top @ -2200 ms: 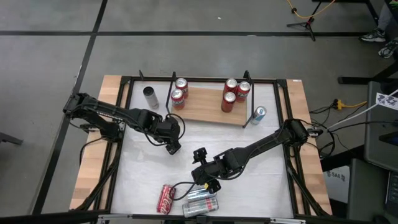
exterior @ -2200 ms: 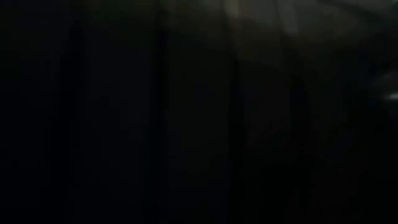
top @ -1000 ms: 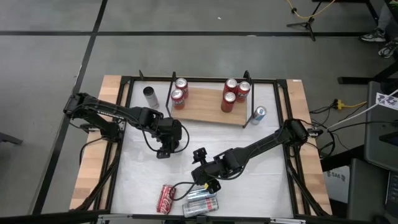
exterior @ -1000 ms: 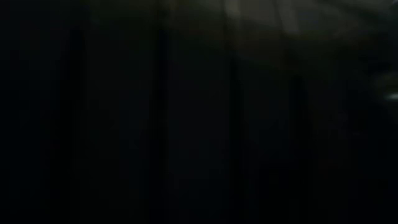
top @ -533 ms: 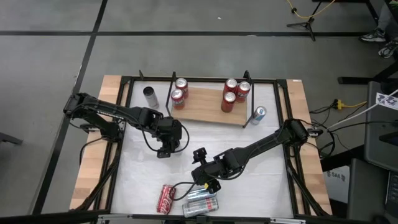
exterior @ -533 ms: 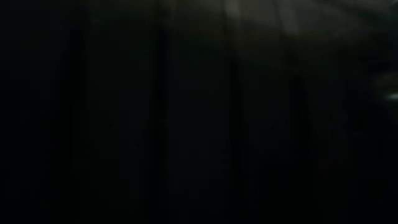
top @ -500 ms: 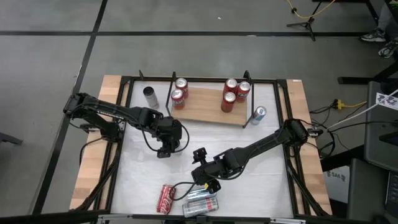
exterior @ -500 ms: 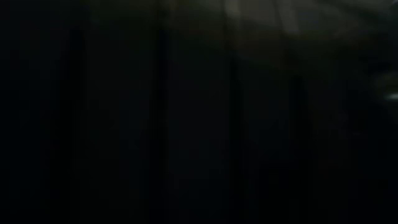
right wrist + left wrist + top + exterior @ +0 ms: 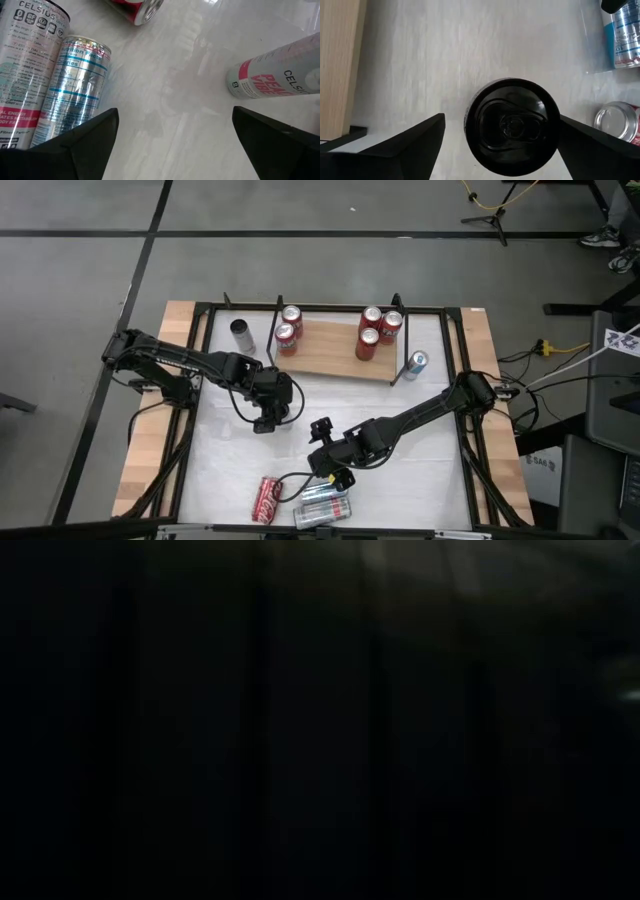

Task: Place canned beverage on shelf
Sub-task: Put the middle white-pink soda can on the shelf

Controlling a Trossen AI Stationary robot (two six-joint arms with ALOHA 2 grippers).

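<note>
Room: grey floor with dark tape lines around a framed rig; the low view is black and shows nothing.
Worktop: white worktop [image 9: 230, 470] with wooden side strips, inside a black frame.
Shelf: the shelf [image 9: 325, 352] lies along the far edge, a light-brown board with black rod brackets at both ends. Five red cans [image 9: 368, 343] stand on it, two at its left end and three toward its right.
Black-topped can: a pale grey can with a black top [image 9: 512, 126] stands upright on the worktop near the middle, in front of the shelf's left end. The left wrist view looks straight down on its lid.
Left claw: the left claw [image 9: 262, 423] hangs over that can, fingers spread wide to either side of it and clear of its wall. Nothing is pinched.
Right claw: the right claw [image 9: 335, 476] hangs well above the worktop near the front edge, spread wide and empty, just beside lying cans.
Other cans: a red can [image 9: 268, 499] and silver cans [image 9: 322, 506] lie on their sides by the front edge; a grey can [image 9: 242, 336] stands off the shelf's left end, a blue-and-silver can [image 9: 416, 363] off its right.
Handling: the black-topped can is likely rigid if full, with a smooth, slippery wall that dents under hard squeeze. Best taken across the mid-body, kept upright.
</note>
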